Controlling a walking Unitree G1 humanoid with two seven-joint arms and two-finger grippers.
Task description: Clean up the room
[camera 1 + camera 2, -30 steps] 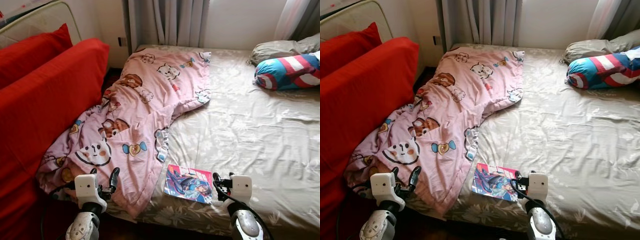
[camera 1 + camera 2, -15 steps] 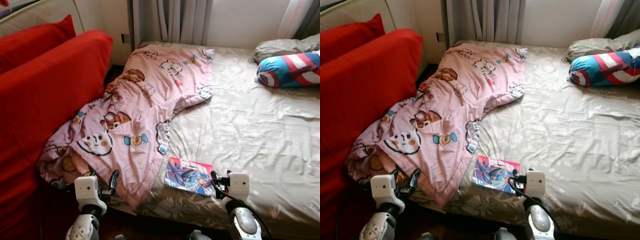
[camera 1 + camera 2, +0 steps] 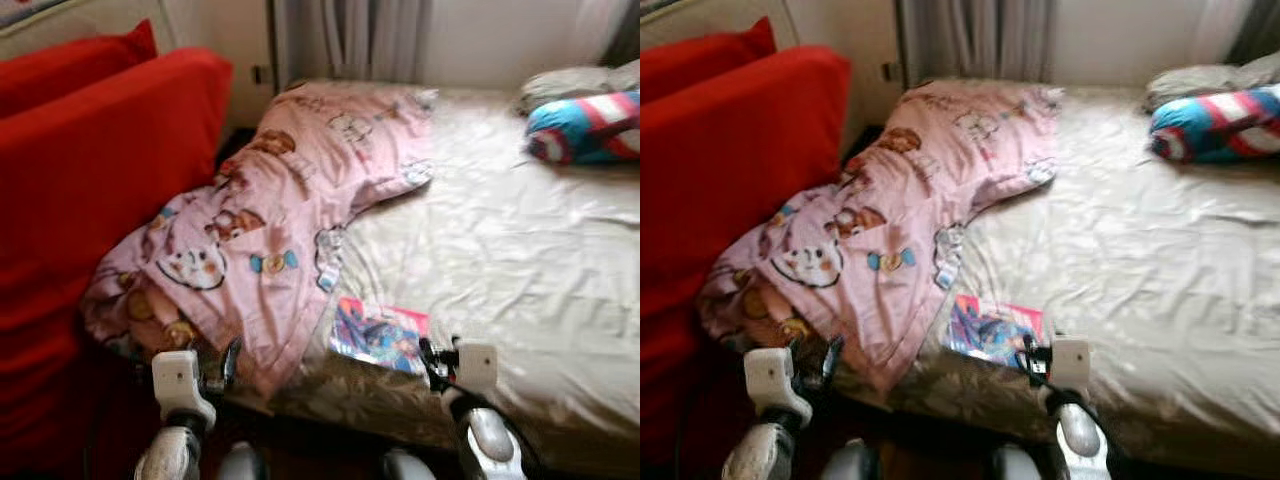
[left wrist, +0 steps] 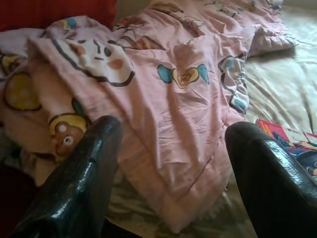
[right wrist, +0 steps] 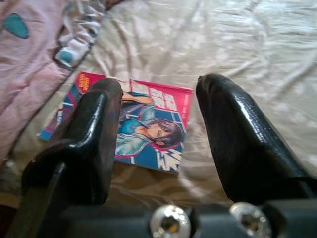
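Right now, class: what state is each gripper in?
Left gripper: open, holding nothing, over the pink blanket.
Right gripper: open, holding nothing, above the comic book.

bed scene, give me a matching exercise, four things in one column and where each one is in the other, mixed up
Things:
1. quilt
2. comic
3. striped pillow
4. red cushion

Places:
A. flat near the bed's front edge
B. far right corner of the bed
C. standing left of the bed
D. spread over the bed's left side

Pairs: 1-D, 2-A, 3-B, 4-C
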